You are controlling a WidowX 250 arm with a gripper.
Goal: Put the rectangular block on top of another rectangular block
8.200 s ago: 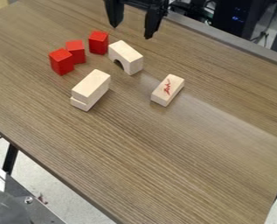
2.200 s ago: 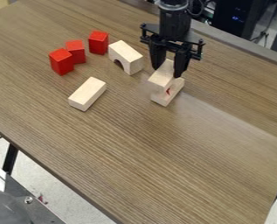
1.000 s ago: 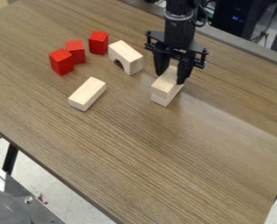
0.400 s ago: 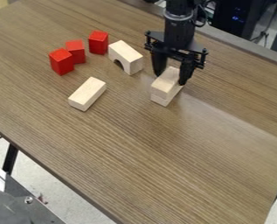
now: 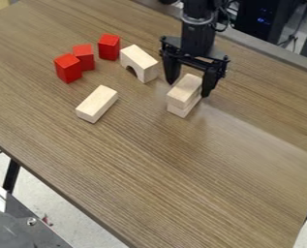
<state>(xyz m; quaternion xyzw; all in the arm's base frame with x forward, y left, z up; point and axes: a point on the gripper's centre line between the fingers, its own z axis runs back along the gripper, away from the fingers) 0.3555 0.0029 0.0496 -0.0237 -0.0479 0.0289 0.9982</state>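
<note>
The arch block (image 5: pixel 139 63) serves as the reference for all positions, and directions are given as seen in the camera view. It stands upright on the wood-grain surface (image 5: pixel 181 169), with its cutout toward the lower left.

Upper rectangular block (image 5: pixel 185 90): located to the lower right of the arch block, apart from it. It lies flat on top of the lower rectangular block (image 5: pixel 181 111), with the long sides of the two running in roughly the same direction. The lower rectangular block rests on the surface.

End effector (image 5: pixel 189 88): positioned to the right of and slightly below the arch block, pointing down. The fingers are spread wide, one on each side of the far end of the upper rectangular block. A gap shows between the left-hand finger and the block; whether the right-hand finger touches it cannot be determined.

Single rectangular block (image 5: pixel 97 102): lies flat on the surface to the lower left of the arch block, well apart from the stacked pair.

Red blocks: three units, all to the left of the arch block. The first (image 5: pixel 109 47) is just beside it, toward the upper left. The second (image 5: pixel 84 57) is farther left, and the third (image 5: pixel 68 68) is the farthest, close beside the second.
</note>
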